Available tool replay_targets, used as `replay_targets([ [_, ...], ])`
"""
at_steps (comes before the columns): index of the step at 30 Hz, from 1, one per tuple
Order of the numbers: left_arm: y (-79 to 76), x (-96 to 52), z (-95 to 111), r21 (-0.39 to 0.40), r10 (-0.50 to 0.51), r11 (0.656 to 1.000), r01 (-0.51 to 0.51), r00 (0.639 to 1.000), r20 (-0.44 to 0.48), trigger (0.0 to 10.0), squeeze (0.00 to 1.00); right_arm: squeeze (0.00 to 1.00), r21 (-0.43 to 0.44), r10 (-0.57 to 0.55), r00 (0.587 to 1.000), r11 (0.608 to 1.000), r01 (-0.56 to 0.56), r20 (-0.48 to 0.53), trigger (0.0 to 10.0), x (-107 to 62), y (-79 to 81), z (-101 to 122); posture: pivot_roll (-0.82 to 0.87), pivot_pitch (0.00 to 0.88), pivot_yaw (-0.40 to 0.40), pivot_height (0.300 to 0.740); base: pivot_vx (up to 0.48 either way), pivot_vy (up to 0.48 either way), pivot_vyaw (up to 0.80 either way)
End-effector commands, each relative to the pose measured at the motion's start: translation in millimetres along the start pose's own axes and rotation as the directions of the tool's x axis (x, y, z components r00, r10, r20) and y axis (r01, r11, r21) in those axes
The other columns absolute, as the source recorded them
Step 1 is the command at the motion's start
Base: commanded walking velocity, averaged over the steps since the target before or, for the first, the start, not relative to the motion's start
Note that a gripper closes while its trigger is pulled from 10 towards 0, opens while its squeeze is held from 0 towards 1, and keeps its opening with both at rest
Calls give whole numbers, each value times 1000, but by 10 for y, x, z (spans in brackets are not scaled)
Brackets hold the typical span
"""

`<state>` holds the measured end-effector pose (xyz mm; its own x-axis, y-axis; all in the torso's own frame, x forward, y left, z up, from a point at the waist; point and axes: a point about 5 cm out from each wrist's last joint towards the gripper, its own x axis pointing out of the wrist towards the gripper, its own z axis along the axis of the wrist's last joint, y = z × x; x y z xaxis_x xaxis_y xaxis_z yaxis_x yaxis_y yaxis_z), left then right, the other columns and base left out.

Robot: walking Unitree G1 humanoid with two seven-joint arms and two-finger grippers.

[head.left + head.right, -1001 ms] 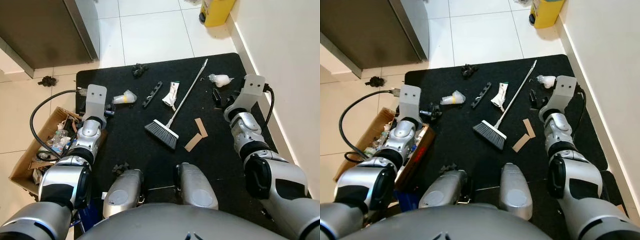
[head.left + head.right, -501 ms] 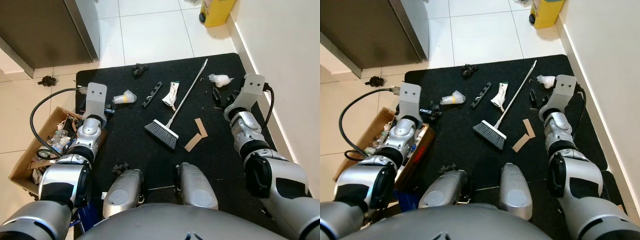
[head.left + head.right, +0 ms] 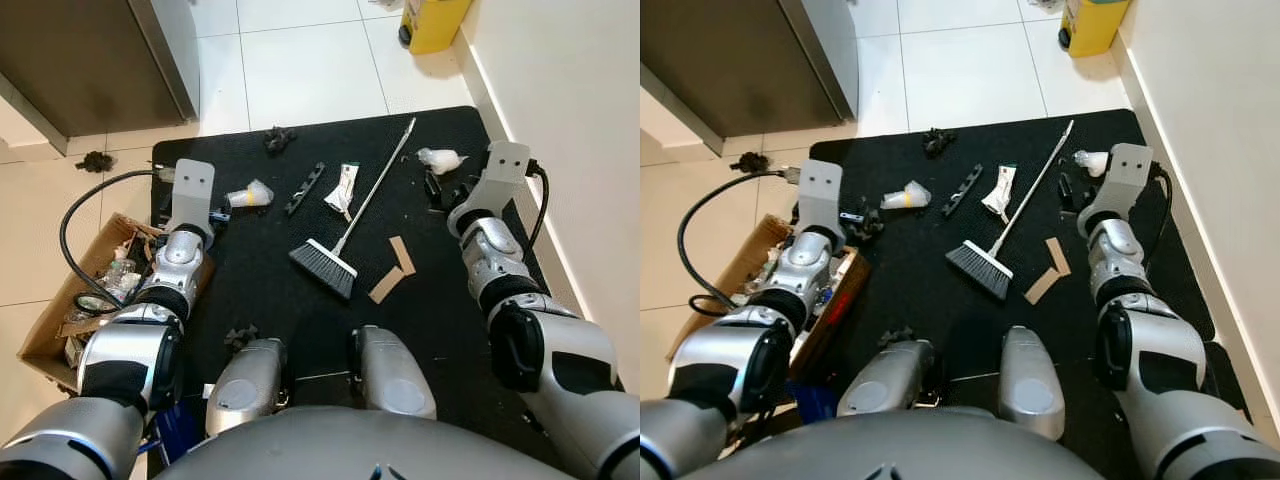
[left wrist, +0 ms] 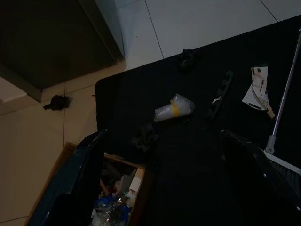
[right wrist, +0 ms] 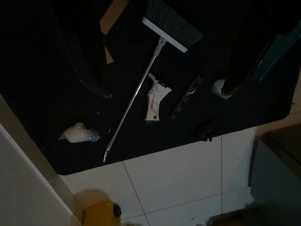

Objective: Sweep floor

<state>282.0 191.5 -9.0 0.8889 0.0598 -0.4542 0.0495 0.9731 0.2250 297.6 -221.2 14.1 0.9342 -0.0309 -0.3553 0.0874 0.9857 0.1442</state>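
A black rectangular floor mat is seen from above, scattered with litter, as though laid out for sweeping. At the centre of the frame a short broom with a thin silver metal handle and dark grey bristles lies flat on the mat, untouched, its handle running up toward the upper right and its bristle head nearest the robot. Around it lie a crumpled white paper packet, a black plastic strip, a clear plastic wrapper with a yellow band, a white plastic wad and two brown cardboard scraps. The left gripper is held above the mat's left edge, beside an open brown cardboard box of rubbish; its two black fingers are spread wide apart and hold nothing. The right gripper is held at the mat's right side near the wall, fingers likewise wide apart and empty. Both seem poised so that the broom can be reached; sweeping is judged not yet begun.
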Motion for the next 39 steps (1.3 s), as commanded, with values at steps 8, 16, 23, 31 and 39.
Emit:
replay_targets([
  [8, 49, -13, -51, 6, 13, 1000, -13, 1000, -24, 10000, 0, 0, 4, -12, 1000, 1000, 12, -17, 10000, -4, -35, -9, 45, 0, -15, 740, 0, 0, 0],
  [16, 48, -18, -61, 5, 11, 1000, -11, 1000, -23, 10000, 0, 0, 6, -11, 1000, 1000, 11, -17, 10000, -10, -40, -18, 42, 0, -15, 740, 0, 0, 0],
  [23, 47, -22, -68, 5, 9, 1000, -9, 1000, -23, 10000, 0, 0, 8, -11, 1000, 1000, 12, -17, 10000, -14, -43, -23, 41, 0, -14, 740, 0, 0, 0],
  [31, 51, -23, -71, 4, 9, 1000, -9, 1000, -24, 10000, 0, 0, 9, -9, 1000, 1000, 10, -17, 10000, -14, -41, -25, 44, 0, -14, 740, 0, 0, 0],
  [39, 52, -24, -74, 5, 10, 1000, -10, 1000, -25, 10000, 0, 0, 9, -9, 1000, 1000, 9, -19, 10000, -15, -38, -30, 43, 0, -14, 740, 0, 0, 0],
])
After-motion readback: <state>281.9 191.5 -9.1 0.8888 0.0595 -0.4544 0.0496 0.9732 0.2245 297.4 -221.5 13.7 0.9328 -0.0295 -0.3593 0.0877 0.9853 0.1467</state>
